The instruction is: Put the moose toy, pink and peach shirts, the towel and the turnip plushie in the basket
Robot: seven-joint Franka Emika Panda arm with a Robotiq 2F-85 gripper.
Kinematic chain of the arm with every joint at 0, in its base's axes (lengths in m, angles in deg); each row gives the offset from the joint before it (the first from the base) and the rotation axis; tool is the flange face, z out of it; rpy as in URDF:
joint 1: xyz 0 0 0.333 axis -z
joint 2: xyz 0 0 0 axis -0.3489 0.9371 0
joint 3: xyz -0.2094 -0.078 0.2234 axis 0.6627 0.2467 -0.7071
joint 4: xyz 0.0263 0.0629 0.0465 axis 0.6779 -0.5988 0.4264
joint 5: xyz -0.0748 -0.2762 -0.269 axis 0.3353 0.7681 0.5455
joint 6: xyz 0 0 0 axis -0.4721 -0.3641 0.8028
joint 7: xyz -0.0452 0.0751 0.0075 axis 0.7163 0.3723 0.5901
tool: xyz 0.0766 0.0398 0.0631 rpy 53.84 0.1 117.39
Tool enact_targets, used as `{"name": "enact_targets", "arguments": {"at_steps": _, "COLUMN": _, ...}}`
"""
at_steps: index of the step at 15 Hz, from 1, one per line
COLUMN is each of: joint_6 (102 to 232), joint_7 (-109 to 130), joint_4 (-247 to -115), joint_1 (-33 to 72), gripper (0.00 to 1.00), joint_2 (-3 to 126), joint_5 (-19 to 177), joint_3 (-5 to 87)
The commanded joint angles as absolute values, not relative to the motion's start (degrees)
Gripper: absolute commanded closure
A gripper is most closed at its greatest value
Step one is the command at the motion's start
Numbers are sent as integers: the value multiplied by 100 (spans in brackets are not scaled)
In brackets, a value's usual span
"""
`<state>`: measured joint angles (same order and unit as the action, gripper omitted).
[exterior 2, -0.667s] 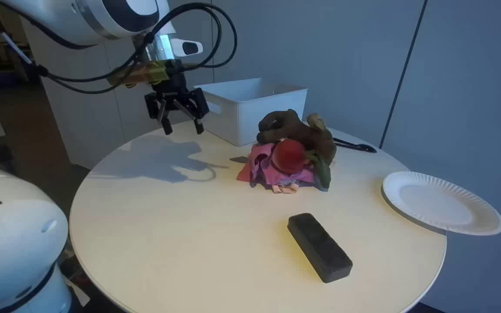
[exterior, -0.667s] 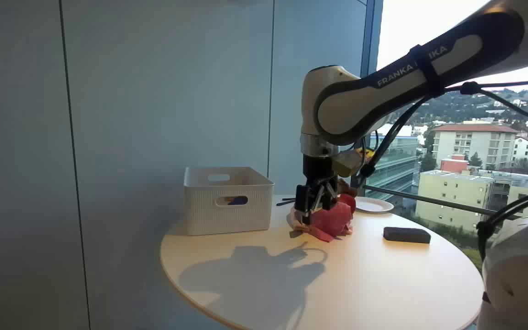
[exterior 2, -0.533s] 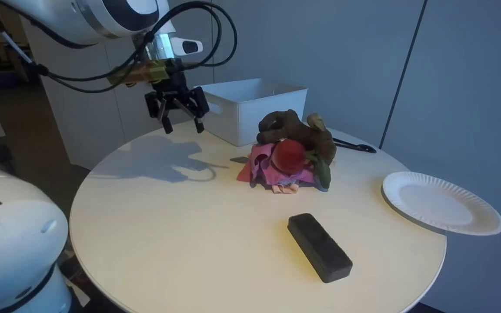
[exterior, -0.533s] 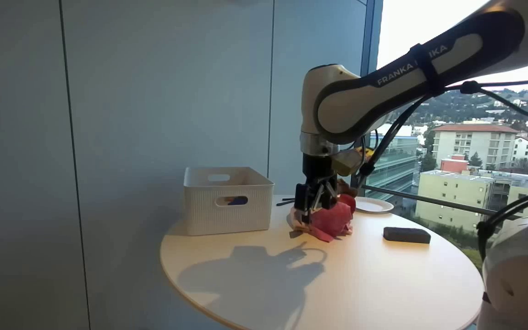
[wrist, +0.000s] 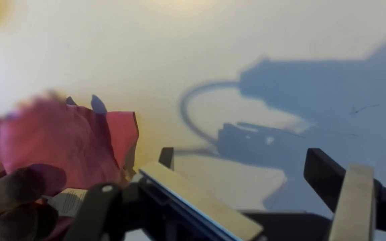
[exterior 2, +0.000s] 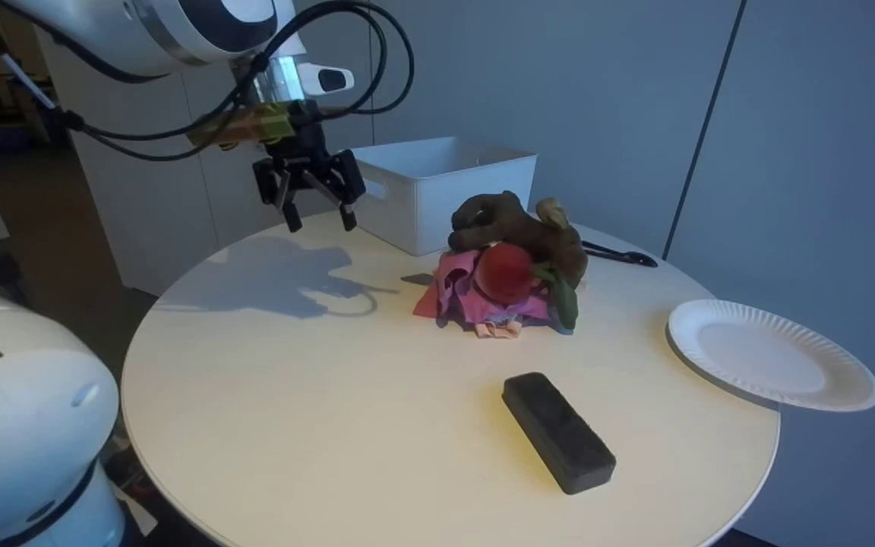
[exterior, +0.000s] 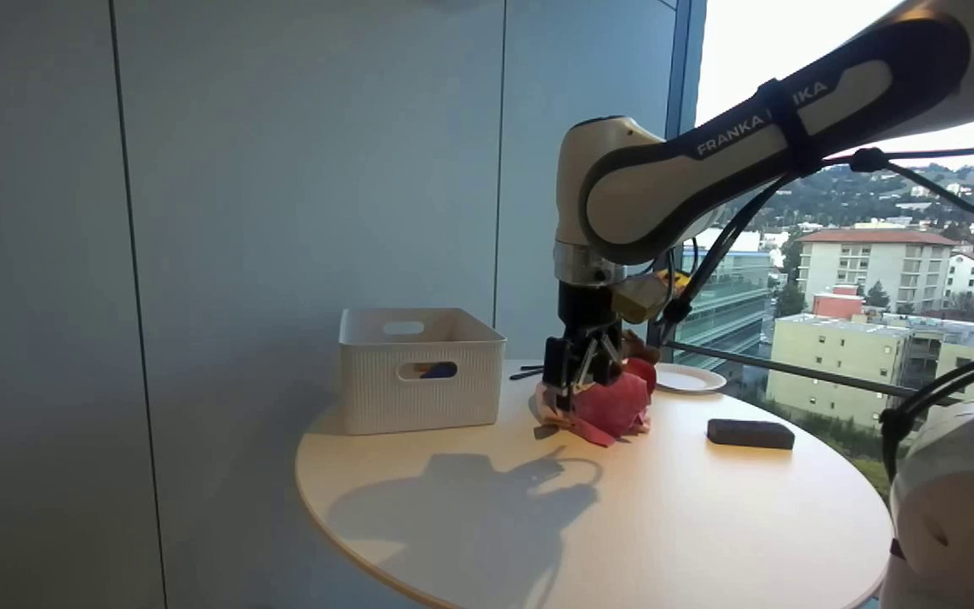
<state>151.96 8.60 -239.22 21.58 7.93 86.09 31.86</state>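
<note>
My gripper (exterior 2: pixel 321 222) is open and empty above the table, left of the heap in an exterior view. The wrist view shows its fingers wide apart over bare, shadowed tabletop (wrist: pixel 241 160). The heap has a brown moose toy (exterior 2: pixel 517 228) on top and a round red turnip plushie (exterior 2: pixel 504 273) with green leaves in front. A pink shirt (exterior 2: pixel 475 305) lies under them; it shows in the wrist view (wrist: pixel 62 144). A peach cloth (exterior 2: pixel 500 329) peeks out below. I cannot pick out the towel. The white basket (exterior 2: pixel 472 205) stands behind; it also shows in an exterior view (exterior: pixel 419 402).
A black block (exterior 2: pixel 559 433) lies on the round table (exterior 2: pixel 316 425). A white paper plate (exterior 2: pixel 764 357) overhangs the table's edge. A black utensil (exterior 2: pixel 623 256) lies behind the heap. Something blue (exterior: pixel 438 370) shows through the basket's handle hole.
My open gripper has risen very slightly. The heap, basket and other objects have not moved.
</note>
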Motion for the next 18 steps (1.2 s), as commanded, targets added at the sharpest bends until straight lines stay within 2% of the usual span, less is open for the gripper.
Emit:
{"name": "enact_targets", "arguments": {"at_steps": 1, "joint_6": 15174, "joint_7": 888, "joint_4": -23909, "joint_1": 2102, "gripper": 0, "joint_2": 797, "joint_5": 8641, "joint_3": 3234}}
{"name": "enact_targets", "arguments": {"at_steps": 5, "joint_6": 15728, "joint_7": 1358, "joint_4": -23506, "joint_1": 2629, "gripper": 0, "joint_2": 817, "joint_5": 8986, "joint_3": 3411}}
{"name": "enact_targets", "arguments": {"at_steps": 11, "joint_6": 16708, "joint_7": 1454, "joint_4": -22363, "joint_1": 3384, "gripper": 0, "joint_2": 2004, "joint_5": 9209, "joint_3": 4039}}
{"name": "enact_targets", "arguments": {"at_steps": 18, "joint_6": 16279, "joint_7": 1539, "joint_4": -21154, "joint_1": 3364, "gripper": 0, "joint_2": 3964, "joint_5": 8716, "joint_3": 4470}}
